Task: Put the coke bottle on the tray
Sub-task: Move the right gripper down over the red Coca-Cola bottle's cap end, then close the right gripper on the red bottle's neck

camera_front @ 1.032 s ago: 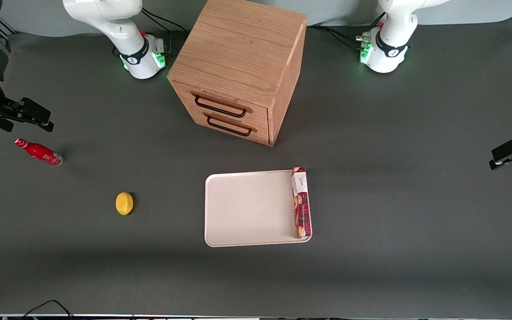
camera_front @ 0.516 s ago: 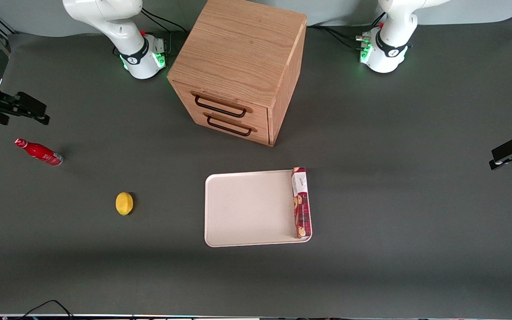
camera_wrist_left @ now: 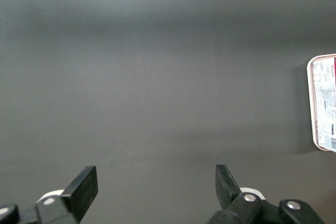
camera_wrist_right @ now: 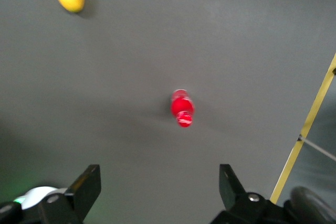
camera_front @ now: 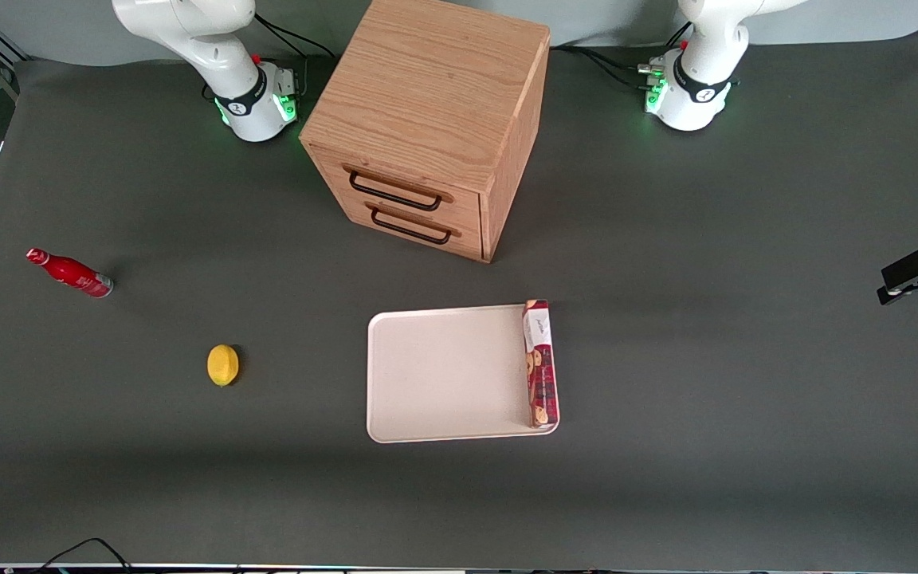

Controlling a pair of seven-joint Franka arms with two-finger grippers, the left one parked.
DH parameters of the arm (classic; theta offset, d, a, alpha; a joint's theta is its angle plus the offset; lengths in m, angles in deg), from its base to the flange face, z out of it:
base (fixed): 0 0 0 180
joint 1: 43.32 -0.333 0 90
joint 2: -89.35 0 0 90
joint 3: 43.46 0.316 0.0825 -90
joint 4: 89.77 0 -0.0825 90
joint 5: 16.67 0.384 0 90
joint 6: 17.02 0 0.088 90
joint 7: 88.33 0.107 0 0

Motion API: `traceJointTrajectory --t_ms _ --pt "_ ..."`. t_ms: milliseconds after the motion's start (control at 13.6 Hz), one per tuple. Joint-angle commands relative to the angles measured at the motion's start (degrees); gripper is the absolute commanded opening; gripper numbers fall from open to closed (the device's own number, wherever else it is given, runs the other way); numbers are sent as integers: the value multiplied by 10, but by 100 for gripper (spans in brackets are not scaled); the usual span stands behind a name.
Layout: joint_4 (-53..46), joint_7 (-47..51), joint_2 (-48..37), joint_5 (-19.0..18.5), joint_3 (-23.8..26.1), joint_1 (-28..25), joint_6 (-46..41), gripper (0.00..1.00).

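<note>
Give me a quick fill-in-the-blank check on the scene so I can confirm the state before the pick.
1. The coke bottle stands on the ____, not on the tray.
2. The gripper hangs above the bottle with its fingers ____.
3. The biscuit box lies on the ____, along one edge.
4. The yellow fruit nearer the front camera than the bottle is a ____.

Missing words: table; open; tray; lemon

Glossy white arm (camera_front: 188,32), black gripper (camera_wrist_right: 160,192), green-lit base (camera_front: 256,108).
</note>
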Motion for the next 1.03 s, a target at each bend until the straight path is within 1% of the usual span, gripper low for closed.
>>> traceJointTrajectory --t_ms 0,147,295,442,516,589,663,811,884,958 --pt "138 -30 -5 -20 -12 -7 149 100" --pt "225 -30 -4 -21 -29 -6 274 100" --pt "275 -31 3 -19 -37 -6 348 100" --pt "284 -66 21 -3 -55 -5 374 100" --pt "285 -69 26 14 -56 -5 376 100" --pt "287 -81 30 18 -58 -5 378 100" --pt "292 -86 31 30 -67 -6 387 98" --pt "296 -91 39 37 -68 -6 394 94" --pt "300 -93 40 37 -68 -5 400 88" --pt "303 -93 40 37 -68 -5 403 85"
